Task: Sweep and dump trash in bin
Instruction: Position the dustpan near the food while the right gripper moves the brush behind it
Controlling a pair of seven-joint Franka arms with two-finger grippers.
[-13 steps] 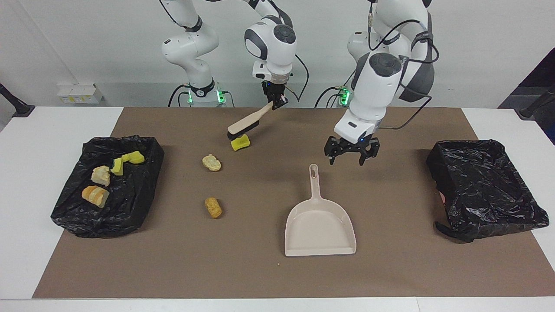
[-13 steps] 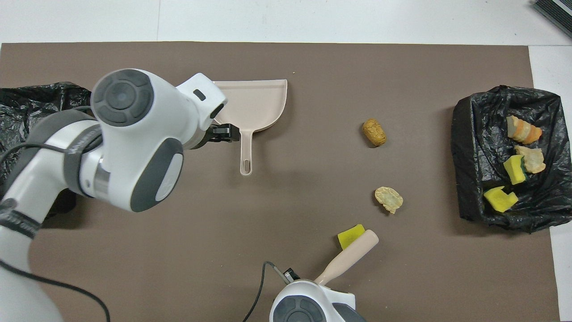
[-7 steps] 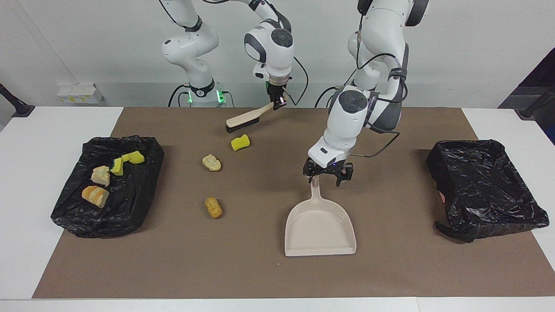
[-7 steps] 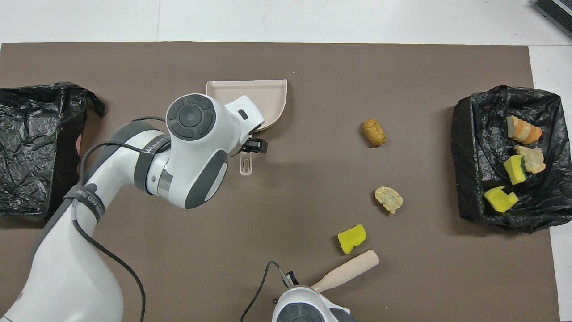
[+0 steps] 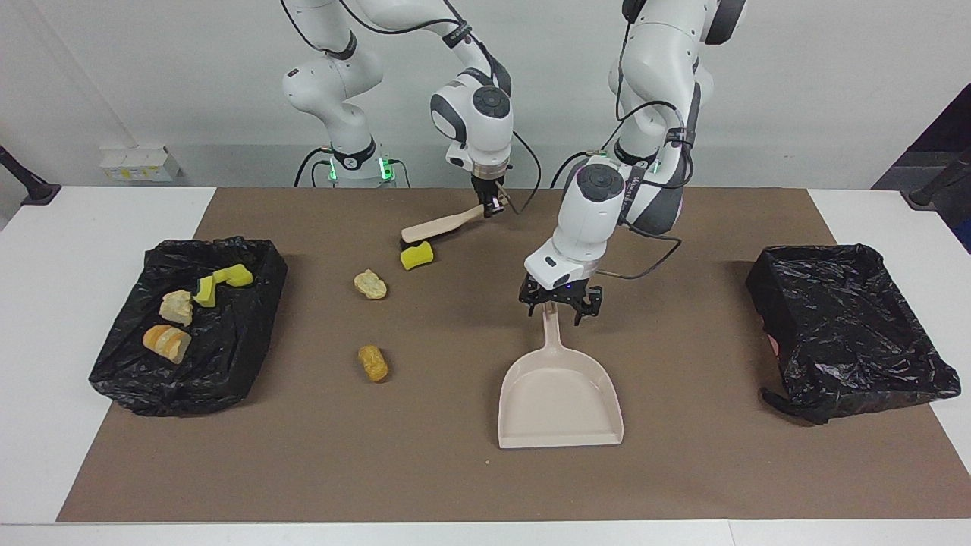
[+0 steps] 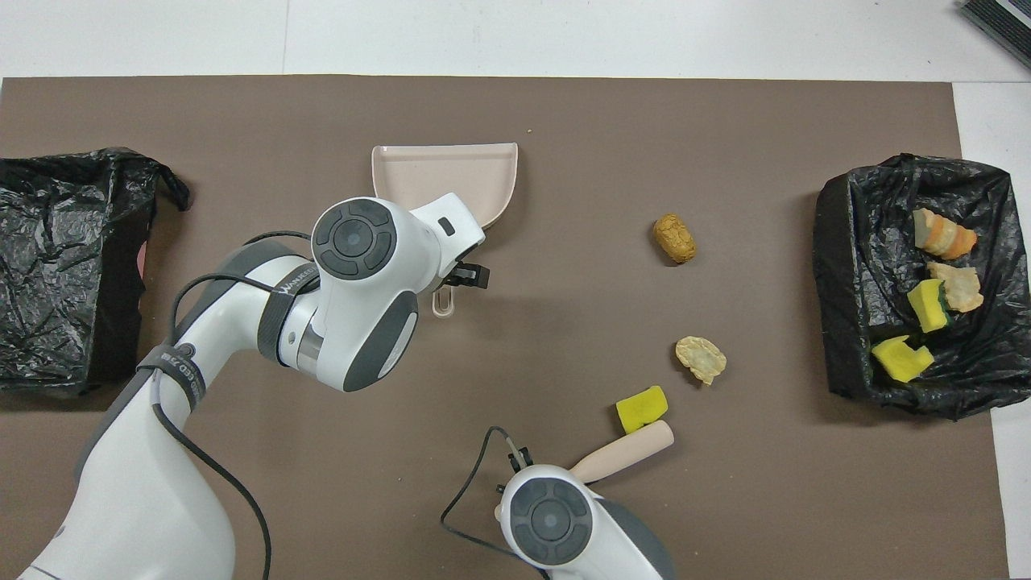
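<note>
The beige dustpan [image 5: 560, 394] [image 6: 435, 173] lies flat on the brown mat, handle toward the robots. My left gripper [image 5: 560, 305] hangs open low over the handle's end, a finger [image 6: 473, 276] on each side of it. My right gripper [image 5: 491, 205] is shut on the handle of the beige brush [image 5: 438, 226] [image 6: 624, 453], whose bristles touch a yellow sponge chunk [image 5: 416, 256] [image 6: 642, 408]. Two more pieces of trash lie loose: a pale bread lump [image 5: 370, 284] [image 6: 701, 359] and a golden-brown lump [image 5: 372, 362] [image 6: 674, 238]. The black-lined bin [image 5: 250, 334] [image 6: 838, 242] at the right arm's end holds several pieces.
A second black-lined bin [image 5: 846, 326] [image 6: 64, 266] stands at the left arm's end with nothing visible in it. The left arm's forearm covers the dustpan's handle in the overhead view. A tiny crumb [image 5: 486, 460] lies on the mat beside the dustpan's mouth.
My left gripper swung from beside the dustpan to its handle and came down over it. The right gripper lowered the brush against the yellow sponge, which shifted slightly away from the robots.
</note>
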